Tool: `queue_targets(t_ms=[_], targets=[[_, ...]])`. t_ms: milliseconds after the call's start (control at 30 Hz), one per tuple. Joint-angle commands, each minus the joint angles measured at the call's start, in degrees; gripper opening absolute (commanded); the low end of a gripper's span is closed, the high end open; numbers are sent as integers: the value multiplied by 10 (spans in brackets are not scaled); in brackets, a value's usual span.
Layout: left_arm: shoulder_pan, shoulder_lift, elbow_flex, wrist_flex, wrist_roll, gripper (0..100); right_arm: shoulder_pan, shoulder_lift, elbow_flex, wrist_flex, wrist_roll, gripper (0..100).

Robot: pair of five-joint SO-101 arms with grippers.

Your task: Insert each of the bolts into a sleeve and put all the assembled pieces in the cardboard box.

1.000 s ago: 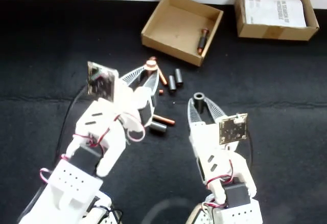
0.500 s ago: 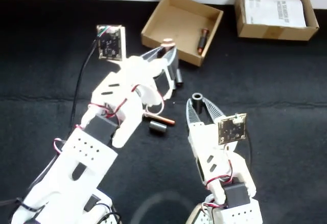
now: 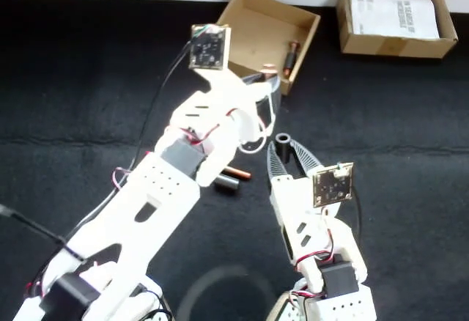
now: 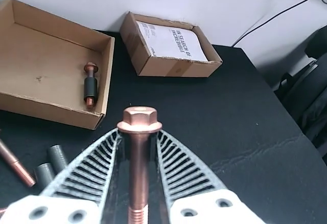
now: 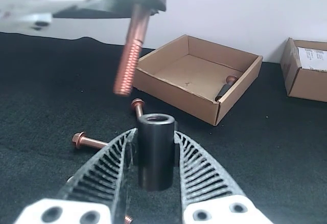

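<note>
Holding a bolt in one gripper and a sleeve in the other, apart from each other above the table.

The left gripper (image 4: 139, 132) is clenched on a copper bolt (image 4: 138, 162), its hex head sticking out past the fingertips; in the high view it hangs beside the near wall of the cardboard box (image 3: 234, 64). The right gripper (image 5: 155, 134) grasps a dark sleeve (image 5: 156, 152) upright, bore facing up, while the held bolt hangs tilted above it with its threaded end down, not touching. One assembled piece (image 3: 291, 57) lies inside the box against its right wall. On the black table (image 3: 73, 79) between the arms lie a loose bolt (image 3: 238, 172) and a loose sleeve (image 3: 227, 183), side by side. A second box (image 3: 396, 46) holding a printed sheet sits to the right, apart from the first.
</note>
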Motion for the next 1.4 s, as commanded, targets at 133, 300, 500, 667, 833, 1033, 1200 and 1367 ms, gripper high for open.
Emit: queue_targets(t_ms=[133, 300, 500, 667, 833, 1033, 1200, 1367], targets=[[25, 12, -65, -3, 0, 9, -5, -12, 18, -13, -4, 6], [53, 3, -59, -3, -47, 9, -3, -12, 18, -13, -4, 6], [73, -58, 9, -55, -136, 9, -2, -12, 18, -13, -4, 6], [71, -77, 65, -120, -169, 9, -2, -12, 19, -13, -4, 6], [71, -75, 70, -123, -167, 9, -2, -12, 33, -15, -4, 6], [69, -75, 86, -186, -166, 9, -2, -12, 38, -15, -4, 6], [69, -75, 105, -200, -165, 9, -2, -12, 39, -15, -4, 6], [54, -74, 116, -200, -107, 9, -2, -12, 39, -15, -4, 6]])
